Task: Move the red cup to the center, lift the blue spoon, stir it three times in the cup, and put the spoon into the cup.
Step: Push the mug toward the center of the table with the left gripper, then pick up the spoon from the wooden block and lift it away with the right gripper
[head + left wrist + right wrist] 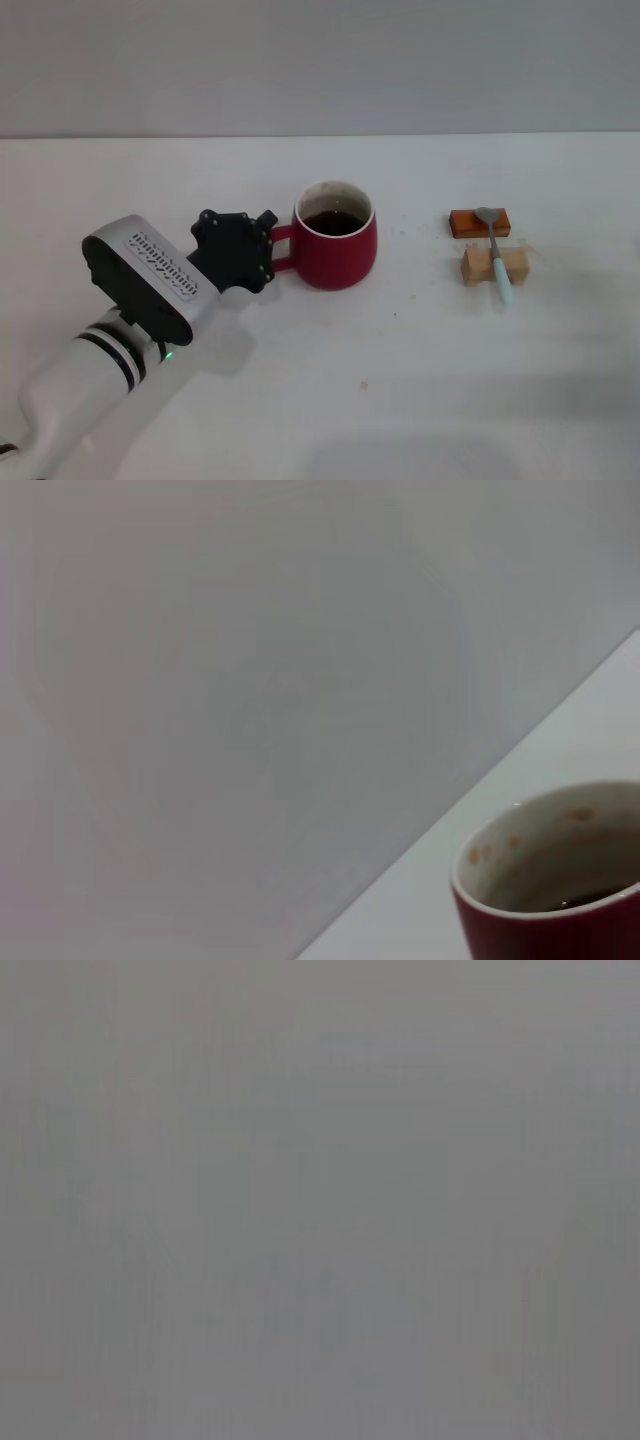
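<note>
Centrally on the white table [330,400] stands the cup [335,249], a squat dark-red mug with a white inner wall and dark liquid inside. Its loop handle points left, toward the left gripper [268,250]. That gripper's black head sits right at the handle, and its fingers seem to be around or against the loop, but the head view hides their tips behind the gripper body, so I cannot tell whether they are clenched on the handle or released. The left arm reaches in from the near left corner, grey and white, with a small green light on its underside.

From the left wrist view, only part of the cup [560,880] shows: its white rim, stained inner wall and a sliver of dark liquid, with the table and a plain grey wall behind it.

Well to the right of the cup lies the spoon [495,252]. Its grey bowl rests on an orange-brown block [467,223] on the far side, and its pale-blue handle crosses a tan block [478,266] just nearer, with the handle's end pointing toward the near edge. The two blocks lie close together, one behind the other.

The right gripper is out of sight in every view; the right wrist view gives only flat grey.
</note>
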`<state>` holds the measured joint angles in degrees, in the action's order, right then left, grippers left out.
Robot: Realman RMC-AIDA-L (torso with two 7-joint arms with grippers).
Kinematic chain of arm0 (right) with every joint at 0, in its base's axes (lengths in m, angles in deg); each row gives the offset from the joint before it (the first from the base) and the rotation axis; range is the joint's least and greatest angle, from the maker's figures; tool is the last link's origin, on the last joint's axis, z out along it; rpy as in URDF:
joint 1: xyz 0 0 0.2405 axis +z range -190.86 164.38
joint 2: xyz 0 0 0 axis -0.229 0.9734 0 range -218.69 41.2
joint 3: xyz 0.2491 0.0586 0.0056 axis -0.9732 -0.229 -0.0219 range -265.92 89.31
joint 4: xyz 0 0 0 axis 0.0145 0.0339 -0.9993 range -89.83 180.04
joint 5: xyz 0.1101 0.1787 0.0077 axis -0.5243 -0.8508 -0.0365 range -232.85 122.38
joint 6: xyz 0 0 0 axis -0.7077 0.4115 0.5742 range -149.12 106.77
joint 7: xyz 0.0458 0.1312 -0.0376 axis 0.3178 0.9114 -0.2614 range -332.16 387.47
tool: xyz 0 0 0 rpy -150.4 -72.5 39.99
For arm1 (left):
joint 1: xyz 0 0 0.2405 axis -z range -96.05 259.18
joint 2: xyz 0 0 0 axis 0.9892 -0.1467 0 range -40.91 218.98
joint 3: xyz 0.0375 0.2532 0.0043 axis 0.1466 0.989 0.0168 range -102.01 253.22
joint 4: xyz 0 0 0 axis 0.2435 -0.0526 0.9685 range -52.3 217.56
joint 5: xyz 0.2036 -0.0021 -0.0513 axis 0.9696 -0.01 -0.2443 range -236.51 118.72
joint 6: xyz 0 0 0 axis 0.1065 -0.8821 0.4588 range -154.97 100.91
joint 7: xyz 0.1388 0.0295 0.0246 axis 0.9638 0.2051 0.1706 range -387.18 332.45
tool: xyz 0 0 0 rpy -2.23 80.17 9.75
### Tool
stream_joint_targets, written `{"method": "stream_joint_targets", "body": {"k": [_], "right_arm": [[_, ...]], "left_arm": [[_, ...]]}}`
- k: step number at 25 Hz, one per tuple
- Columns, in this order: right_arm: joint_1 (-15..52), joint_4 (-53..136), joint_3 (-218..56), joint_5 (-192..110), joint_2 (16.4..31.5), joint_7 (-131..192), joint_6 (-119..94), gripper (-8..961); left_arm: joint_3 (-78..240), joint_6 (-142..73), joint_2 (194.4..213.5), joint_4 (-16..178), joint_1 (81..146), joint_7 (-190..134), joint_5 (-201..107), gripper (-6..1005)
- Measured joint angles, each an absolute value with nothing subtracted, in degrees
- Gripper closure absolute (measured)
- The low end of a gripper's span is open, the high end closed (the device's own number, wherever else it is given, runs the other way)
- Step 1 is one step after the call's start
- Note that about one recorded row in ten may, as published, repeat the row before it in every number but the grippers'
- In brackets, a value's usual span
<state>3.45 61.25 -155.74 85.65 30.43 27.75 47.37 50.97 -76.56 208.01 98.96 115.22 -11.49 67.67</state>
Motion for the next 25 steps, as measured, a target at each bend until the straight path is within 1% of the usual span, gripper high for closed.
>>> {"method": "stream_joint_targets", "body": {"k": [10, 11, 14, 15, 19, 25], "right_arm": [[3.46, 61.28, -155.55, 85.65, 30.43, 27.76, 47.37, 287], [3.46, 61.28, -155.53, 85.65, 30.44, 27.76, 47.37, 287], [3.37, 61.28, -155.47, 85.65, 30.43, 27.76, 47.37, 287], [3.34, 61.27, -155.45, 85.65, 30.43, 27.76, 47.37, 287], [3.22, 61.21, -155.45, 85.65, 30.43, 27.76, 47.15, 288], [2.52, 61.5, -155.37, 85.65, 30.64, 27.76, 46.91, 288]], "left_arm": [[46.77, -76.94, 208.01, 99.92, 113.83, -11.54, 67.2, 949], [39.09, -77.57, 207.89, 99.84, 112.36, -11.61, 67.11, 948], [34.04, -78.13, 207.73, 99.81, 111.36, -11.79, 67.05, 947], [26.73, -78.77, 207.46, 99.38, 110.07, -12.82, 67.07, 947], [16.86, -80.28, 207.26, 97.69, 108.33, -16.72, 67.11, 946], [13.93, -83.47, 207.13, 94.98, 107.16, -23.0, 67.09, 943]]}}
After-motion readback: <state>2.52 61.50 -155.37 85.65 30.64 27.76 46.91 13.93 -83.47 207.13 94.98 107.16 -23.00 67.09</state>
